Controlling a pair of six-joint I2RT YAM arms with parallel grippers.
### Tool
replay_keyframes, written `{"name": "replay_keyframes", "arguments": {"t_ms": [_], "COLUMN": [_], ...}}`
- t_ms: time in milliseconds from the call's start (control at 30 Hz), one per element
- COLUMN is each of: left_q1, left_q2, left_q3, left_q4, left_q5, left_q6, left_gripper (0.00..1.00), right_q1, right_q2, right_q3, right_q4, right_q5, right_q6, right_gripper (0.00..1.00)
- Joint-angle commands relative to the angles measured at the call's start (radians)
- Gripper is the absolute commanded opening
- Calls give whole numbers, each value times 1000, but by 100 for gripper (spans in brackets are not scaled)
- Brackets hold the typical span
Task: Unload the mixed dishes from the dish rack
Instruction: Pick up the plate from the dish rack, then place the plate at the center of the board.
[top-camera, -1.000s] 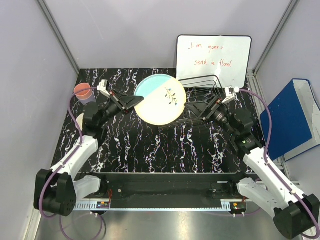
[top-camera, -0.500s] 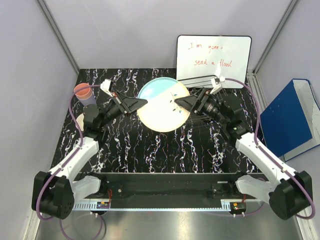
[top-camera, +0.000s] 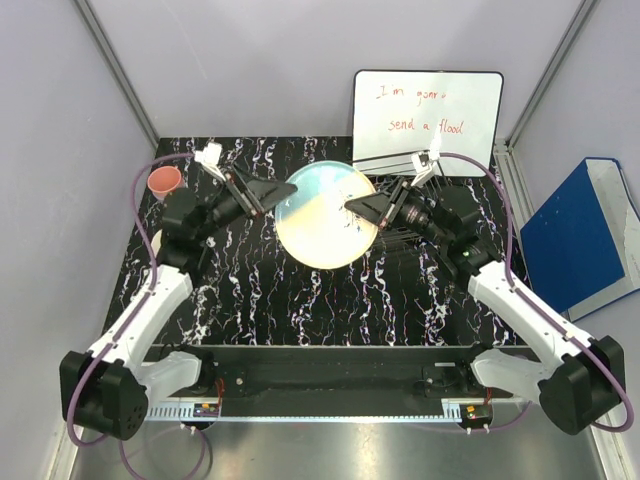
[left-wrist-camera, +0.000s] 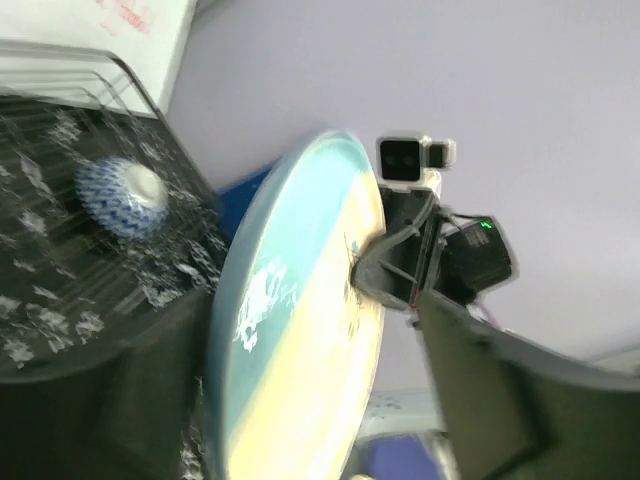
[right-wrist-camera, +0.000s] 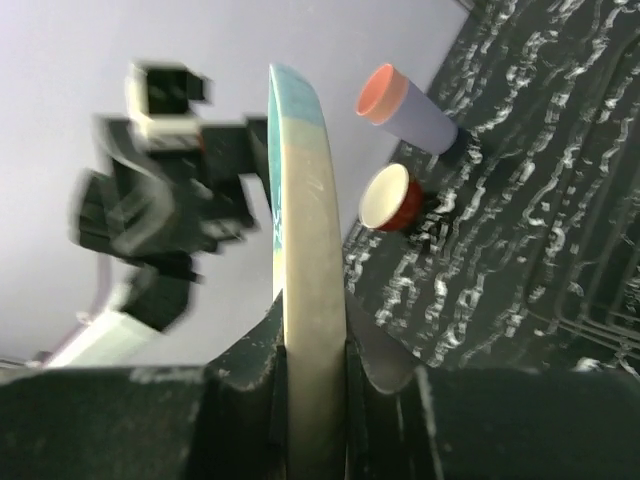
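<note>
- Plate (top-camera: 325, 215) hangs tilted above the counter (top-camera: 300, 300), beside the rack (left-wrist-camera: 118, 68).
- Right tool (top-camera: 352, 207) is clamped on the plate's right rim.
- Left tool (top-camera: 268, 193), spread wide, straddles the opposite rim; the plate lies between the two arms.

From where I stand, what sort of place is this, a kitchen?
Probably a robot test booth, not a kitchen: plain grey panel walls box in a black white-veined tabletop, two white-and-black robot arms are bolted at its near edge, and a white board with red handwriting stands at the back.
</note>
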Motion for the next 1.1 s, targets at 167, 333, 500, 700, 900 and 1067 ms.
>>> {"name": "replay_keyframes", "arguments": {"t_ms": [167,333,500,700,900,1067], "left_q1": [21,21,19,-5,-33,-45], "left_q2": [-95,-168,-260,-337,-397,-432], "left_q3": [582,545,416,366,349,378], "left_q4": [-856,-841,-842,-891,-937,-1008], "left_q5": [-747,-714,-715,-755,-776,-839], "left_q6": [648,600,583,573,555,576], "left_gripper": [99,99,99,99,99,99], "right_q1": [25,66,155,227,257,261], "right_q2": [-11,144,305,466,629,793], "right_q3": [43,110,259,347,430,594], "right_q4": [-94,4,24,68,131,99], "right_q5": [22,-18,-9,6,-3,-43], "right_q6": [-101,-60,-61,0,75,71], "right_gripper": [0,0,0,0,0,0]}}
